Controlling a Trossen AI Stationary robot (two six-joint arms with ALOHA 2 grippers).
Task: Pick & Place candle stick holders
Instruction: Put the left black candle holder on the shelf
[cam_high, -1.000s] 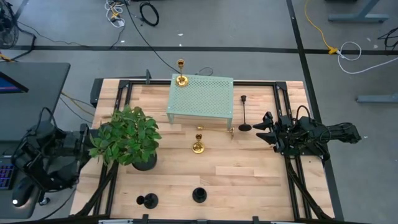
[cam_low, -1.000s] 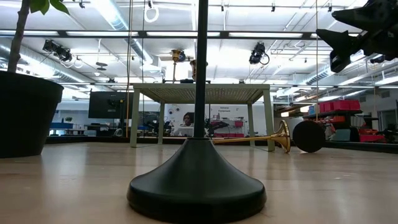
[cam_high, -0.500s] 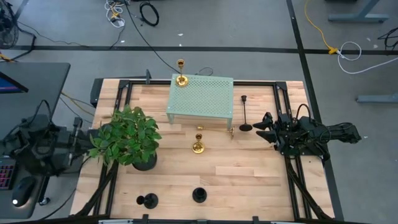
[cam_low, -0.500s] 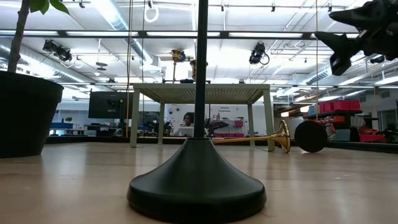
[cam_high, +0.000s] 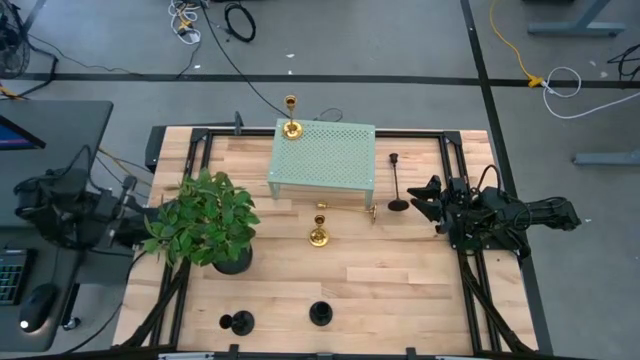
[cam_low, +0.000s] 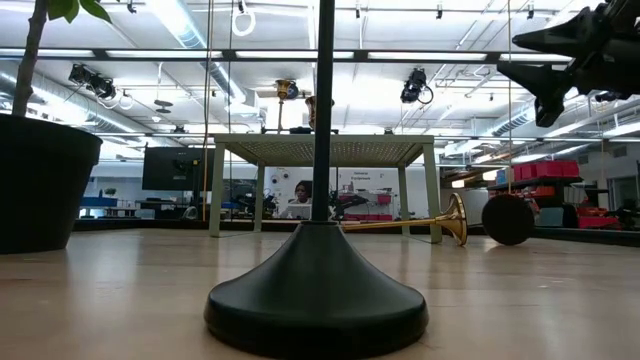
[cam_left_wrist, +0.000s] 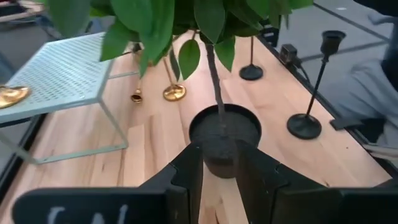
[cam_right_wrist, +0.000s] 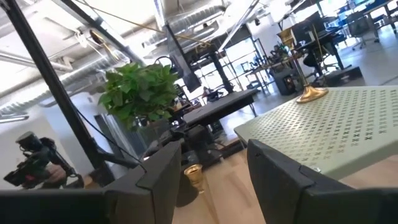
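Observation:
A gold candle stick holder (cam_high: 290, 128) stands on the pale green stand's (cam_high: 322, 158) far left corner. Another gold one (cam_high: 318, 236) stands on the table in front of the stand. A third gold one (cam_low: 405, 225) lies on its side by the stand's near right leg. A tall black holder (cam_high: 396, 190) lies on its side, its round base (cam_low: 508, 218) facing the near edge. Two tall black holders (cam_high: 237, 322) (cam_high: 320, 313) stand near the front edge. My right gripper (cam_high: 420, 198) is open, raised just right of the lying black holder. My left gripper (cam_left_wrist: 217, 171) is open, off the table's left side beside the plant.
A leafy potted plant (cam_high: 205, 220) in a black pot (cam_left_wrist: 224, 140) stands at the table's left, between my left gripper and the holders. The perforated stand takes up the far middle. Bare wood lies between the stand and the front holders.
My left arm has swung toward the table's far edge, staying off the left side. My right gripper has turned and shifted slightly toward the far edge, still open. The lying black holder's base has shifted a little toward the table's right.

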